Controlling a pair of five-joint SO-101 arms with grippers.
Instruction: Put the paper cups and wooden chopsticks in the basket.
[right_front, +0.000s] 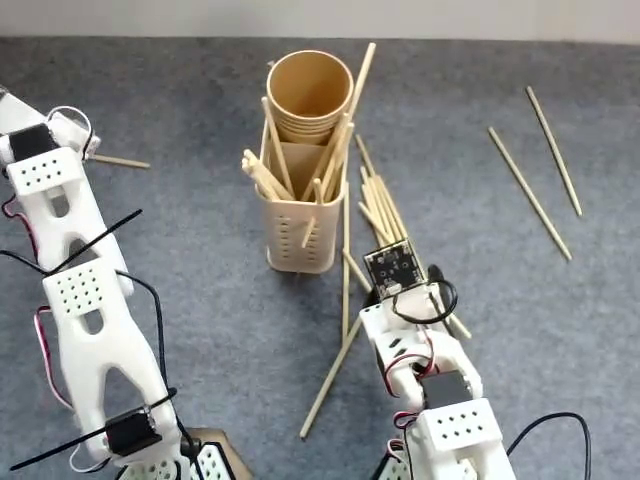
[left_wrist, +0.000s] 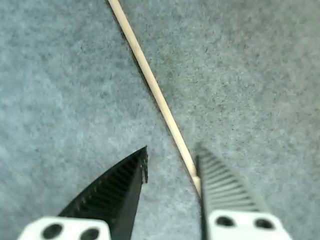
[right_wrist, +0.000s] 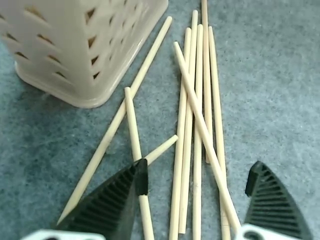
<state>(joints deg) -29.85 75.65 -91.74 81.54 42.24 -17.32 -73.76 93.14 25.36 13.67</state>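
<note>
— What sort of place is this?

— A robotics test bench. Whether it sits in a lab or a hobby workroom, I cannot tell.

— What shows it?

— Two white plastic arms, the left arm at eight o'clock and the right arm at five. They carry a bare circuit board, loose wires and black cable ties. A grey felt-like covering lies over the table.

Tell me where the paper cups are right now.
In the high view, the stacked paper cups stand near the centre, in the far end of the beige basket, with wooden chopsticks leaning beside them inside it.
</note>
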